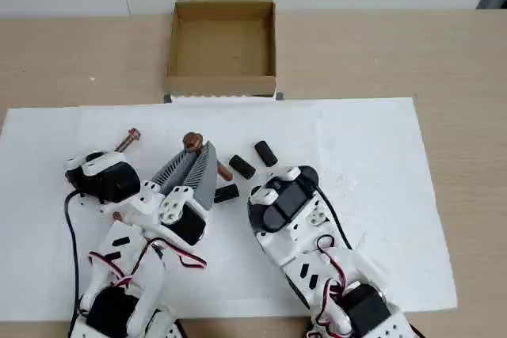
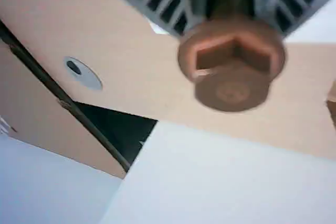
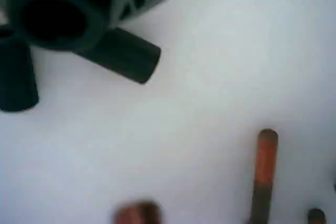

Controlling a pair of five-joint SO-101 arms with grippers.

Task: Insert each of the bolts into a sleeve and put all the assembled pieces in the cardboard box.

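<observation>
Outside the brown cardboard box (image 1: 220,84), the left end effector (image 2: 231,1) pinches a copper hex-head bolt (image 2: 231,64), and the right end effector (image 3: 52,22) pinches a black cylindrical sleeve (image 1: 226,193).

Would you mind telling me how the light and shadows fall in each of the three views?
High view: even light, no glare on the white sheet; faint shadows beside the arms, the cardboard box a little darker inside. Left wrist view: the bolt in the left hand is softly lit, without hard highlights. Right wrist view: a sleeve casts just a soft shadow on the sheet.
</observation>
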